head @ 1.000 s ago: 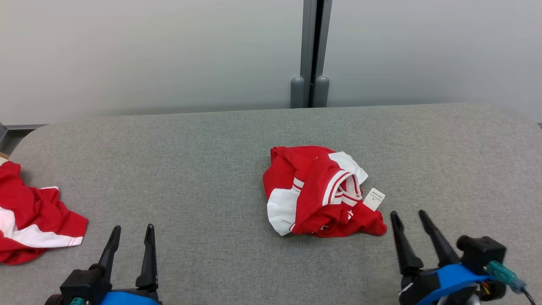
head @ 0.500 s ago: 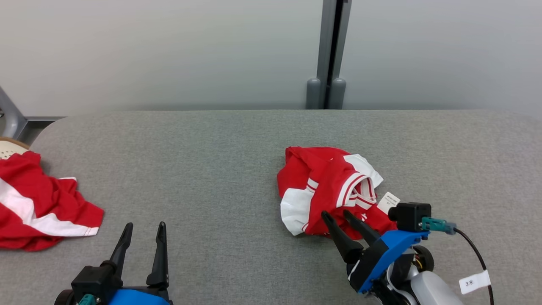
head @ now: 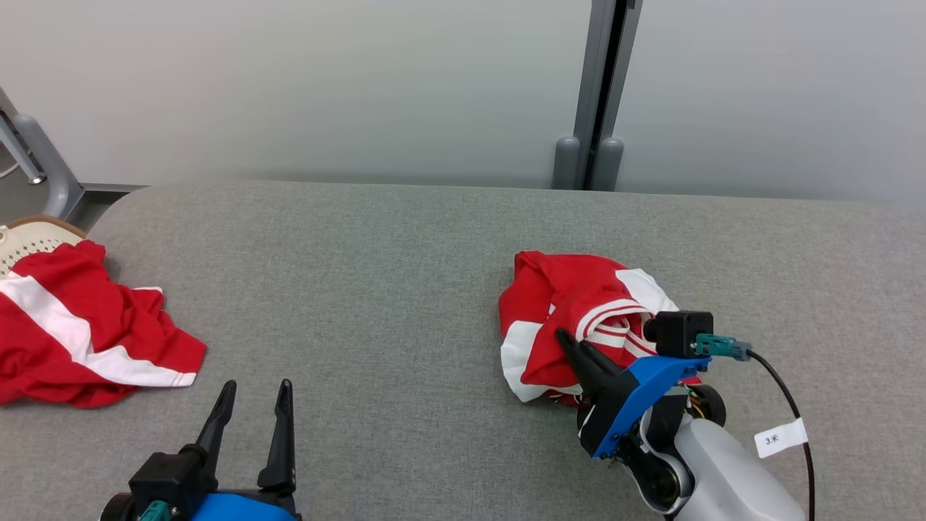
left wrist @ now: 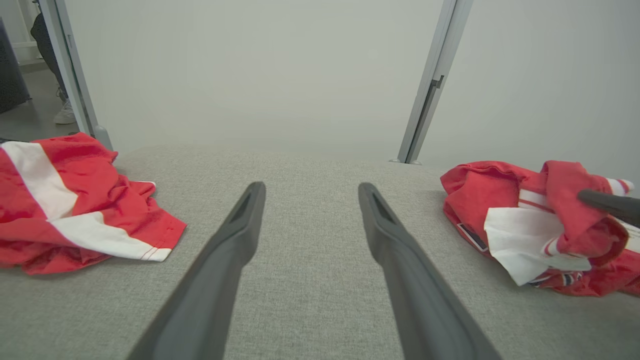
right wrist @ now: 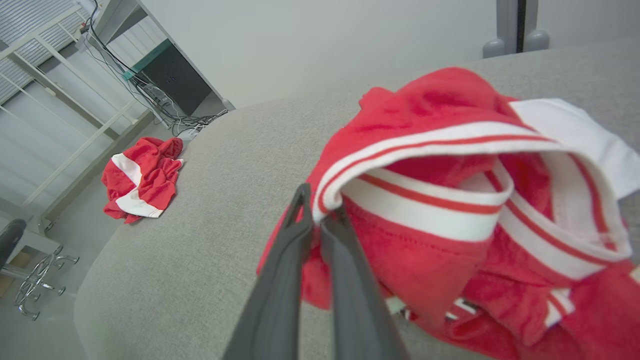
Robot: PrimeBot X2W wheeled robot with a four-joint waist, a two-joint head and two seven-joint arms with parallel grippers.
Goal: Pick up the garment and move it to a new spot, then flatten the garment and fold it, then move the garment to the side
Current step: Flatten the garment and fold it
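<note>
The right hand has its fingers pinched together on a red fold by the striped collar of the garment, which lies crumpled right of centre on the grey tabletop. The left hand, at lower left, is spread wide above bare tabletop. A crumpled red-and-white cloth lies at the left edge.

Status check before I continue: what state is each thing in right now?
right gripper: jaws shut on the centre garment, beside its striped collar.
left gripper: jaws open, empty.
centre garment: crumpled heap on the grey table, not flattened.
left garment: crumpled at the table's left end, no gripper on it.
</note>
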